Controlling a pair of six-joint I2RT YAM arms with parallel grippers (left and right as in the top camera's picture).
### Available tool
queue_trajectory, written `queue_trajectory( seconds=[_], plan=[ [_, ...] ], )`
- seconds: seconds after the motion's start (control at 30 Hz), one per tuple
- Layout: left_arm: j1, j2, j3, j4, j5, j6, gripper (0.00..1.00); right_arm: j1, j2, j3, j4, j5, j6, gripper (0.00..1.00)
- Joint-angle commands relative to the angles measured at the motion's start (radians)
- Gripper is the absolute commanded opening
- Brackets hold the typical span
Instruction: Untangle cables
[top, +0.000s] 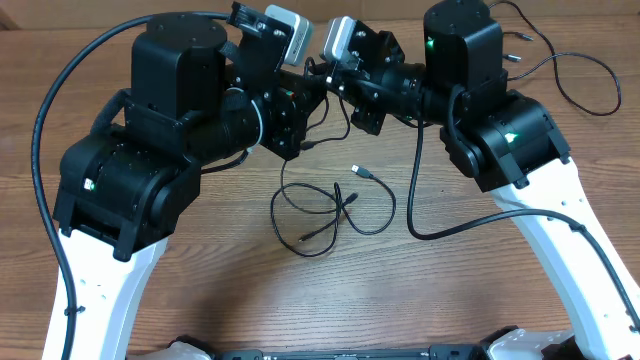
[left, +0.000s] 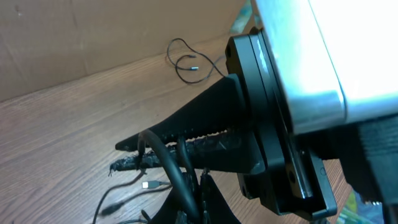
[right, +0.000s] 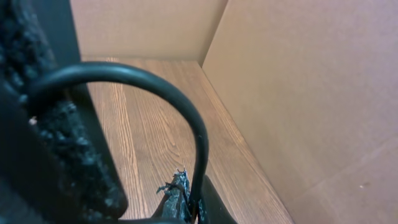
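overhead, wood-grain table (top: 200, 300), cardboard wall (right: 298, 93), left tool (left: 134, 155) and right tool (right: 183, 196) pinching cables (top: 362, 172)

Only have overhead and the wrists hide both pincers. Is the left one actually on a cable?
Observer: Yes. In the left wrist view the left pincer is shut, with black cable strands caught between its fingers.
Operator: And the right?
Observer: Shut too. In the right wrist view the right pincer has a looping cable arcing up out of its tips.
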Motion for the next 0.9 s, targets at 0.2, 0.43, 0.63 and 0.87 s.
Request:
queue_trajectory(
  seconds=[0.2, 0.43, 0.63, 0.87],
  plan=[
    [-0.040, -0.027, -0.011, -0.039, -0.003, 0.019, 0.92, -0.027, 0.018, 0.019, 0.035, 0.215, 0.048, 0.04],
    [-0.040, -0.027, -0.011, -0.039, -0.051, 0.019, 1.00, -0.075, 0.018, 0.019, 0.050, 0.401, 0.125, 0.04],
    [-0.040, -0.027, -0.011, -0.048, -0.101, 0.019, 1.00, -0.207, 0.018, 0.019, 0.063, 0.399, 0.232, 0.04],
    [-0.040, -0.022, -0.011, -0.061, -0.127, 0.019, 1.00, -0.366, 0.018, 0.019, 0.055, 0.247, 0.290, 0.04]
  ],
)
